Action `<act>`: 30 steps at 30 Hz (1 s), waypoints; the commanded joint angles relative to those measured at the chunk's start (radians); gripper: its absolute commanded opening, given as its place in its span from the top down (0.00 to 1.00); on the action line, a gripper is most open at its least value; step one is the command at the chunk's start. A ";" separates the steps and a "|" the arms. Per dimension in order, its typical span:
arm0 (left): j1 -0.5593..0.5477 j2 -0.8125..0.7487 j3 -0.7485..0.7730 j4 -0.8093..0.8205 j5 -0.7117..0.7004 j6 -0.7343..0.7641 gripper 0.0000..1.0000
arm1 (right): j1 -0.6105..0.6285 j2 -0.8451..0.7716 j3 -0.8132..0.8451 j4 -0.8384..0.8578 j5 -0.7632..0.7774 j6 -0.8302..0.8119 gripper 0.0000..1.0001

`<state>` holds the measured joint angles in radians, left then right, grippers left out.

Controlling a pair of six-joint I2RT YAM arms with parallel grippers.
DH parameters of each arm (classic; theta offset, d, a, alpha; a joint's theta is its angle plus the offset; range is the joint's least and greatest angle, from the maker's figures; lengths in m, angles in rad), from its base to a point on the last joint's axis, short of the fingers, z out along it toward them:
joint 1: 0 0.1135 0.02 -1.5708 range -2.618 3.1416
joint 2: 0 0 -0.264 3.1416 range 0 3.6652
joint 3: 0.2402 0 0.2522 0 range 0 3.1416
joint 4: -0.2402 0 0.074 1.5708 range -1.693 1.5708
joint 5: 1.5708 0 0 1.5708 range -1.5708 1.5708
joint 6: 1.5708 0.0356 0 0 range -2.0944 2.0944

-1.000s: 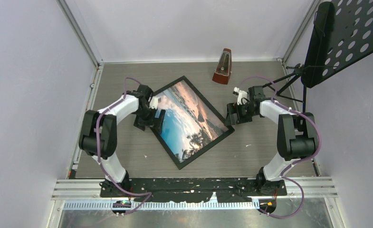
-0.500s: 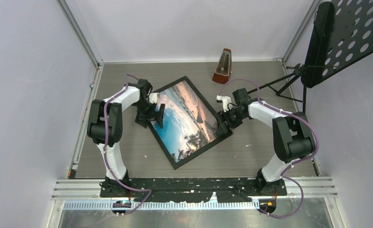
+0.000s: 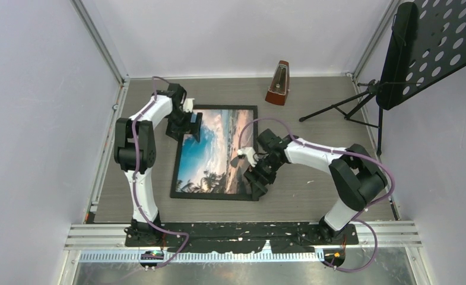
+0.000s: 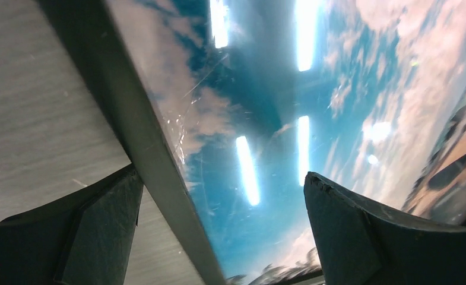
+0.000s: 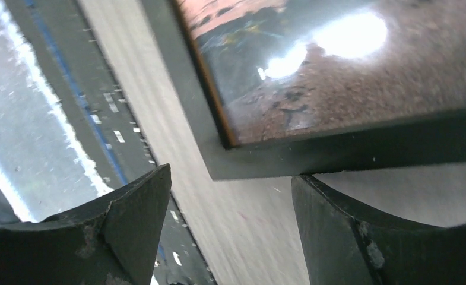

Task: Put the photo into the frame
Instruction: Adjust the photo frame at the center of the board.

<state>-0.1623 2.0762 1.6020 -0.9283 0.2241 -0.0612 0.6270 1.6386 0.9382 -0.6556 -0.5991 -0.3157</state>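
**A:** Where is the photo (image 3: 209,154)?

**B:** In the frame (image 3: 212,196), picture side up behind the pane. The frame lies flat on the table (image 3: 313,190), with its long sides running away from the arm bases.

**A:** Has it changed in the last second?

**B:** Yes. A second ago the frame lay on the diagonal, with one corner pointing to the far wall. Now it has swung round and sits nearly square to the table's edges.

**A:** And the left gripper (image 3: 192,127)?

**B:** It's partway along the frame's left side, nearer the far end. Its jaws stand wide apart astride the border, one over the bare table outside the frame and the other over the glass. They hold nothing.

**A:** And the right gripper (image 3: 257,183)?

**B:** It has travelled most. A second ago it stood just off the frame's right-hand corner, on the far side; now it's at the near-right corner. In the wrist view its jaws are apart with that corner showing between them. I can't tell whether either jaw touches the frame.

**A:** Anything else around the frame?

**B:** A metronome (image 3: 278,83) stands beyond the far-right corner, apart from it and unmoved. A music stand (image 3: 423,47) is well off to the frame's right.
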 commanded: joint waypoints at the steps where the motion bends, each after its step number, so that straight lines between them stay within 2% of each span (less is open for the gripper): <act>1: -0.009 0.002 0.090 0.004 0.113 0.005 0.00 | 0.135 0.008 0.078 0.165 -0.171 0.006 0.20; 7: 0.038 -0.012 0.169 -0.002 0.069 0.005 0.01 | 0.248 0.070 0.162 0.228 -0.186 0.038 0.20; 11: 0.065 -0.095 0.146 0.021 -0.002 0.036 0.00 | 0.242 0.022 0.188 0.224 -0.075 0.037 0.20; 14: 0.064 -0.209 0.041 0.071 -0.026 0.056 0.00 | 0.204 -0.047 0.202 0.222 0.047 0.051 0.19; 21: 0.064 -0.513 -0.238 0.150 0.001 0.092 0.00 | 0.005 -0.128 0.240 0.247 0.177 0.076 0.16; 25: 0.053 -0.674 -0.388 0.156 -0.001 0.170 0.01 | -0.071 -0.096 0.294 0.264 0.241 0.047 0.15; 30: -0.025 -0.890 -0.583 0.177 -0.035 0.354 0.00 | -0.179 0.014 0.410 0.275 0.227 0.053 0.15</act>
<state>-0.1287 1.3155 1.1229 -0.7921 0.2111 0.1215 0.5102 1.5784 1.2434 -0.4225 -0.3939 -0.2592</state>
